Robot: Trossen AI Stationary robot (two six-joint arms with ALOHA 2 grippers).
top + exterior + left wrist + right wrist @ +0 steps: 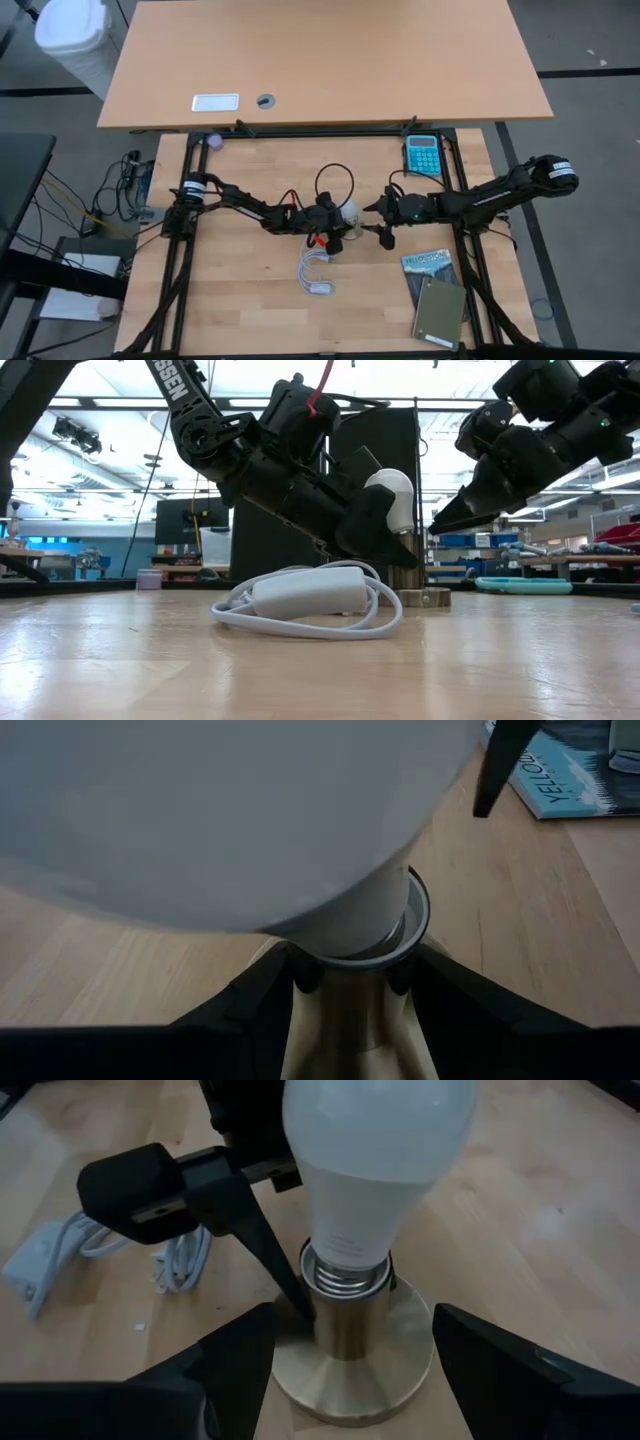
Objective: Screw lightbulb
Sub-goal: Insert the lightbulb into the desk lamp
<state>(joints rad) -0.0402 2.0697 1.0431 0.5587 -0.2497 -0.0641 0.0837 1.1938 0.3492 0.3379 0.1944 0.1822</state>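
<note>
The white lightbulb stands with its silvery screw base in the collar of a brass lamp socket; some threads show above the collar. The socket rises from a round brass base disc on the table. My left gripper is shut on the socket below the bulb; it also shows in the low view. My right gripper is open. Its fingers stand on either side of the base disc, just right of the bulb, touching nothing. My left gripper pinches the socket's brass stem just under the collar, one fingertip on each side. The fingers slant down from the table's left side and lie across the stem. The socket stands upright on its base disc on the table.
A white cord with an inline switch lies coiled just near of the socket. A book and a green notebook lie at the near right, and a blue calculator at the far right. A desk stands beyond the far edge.
</note>
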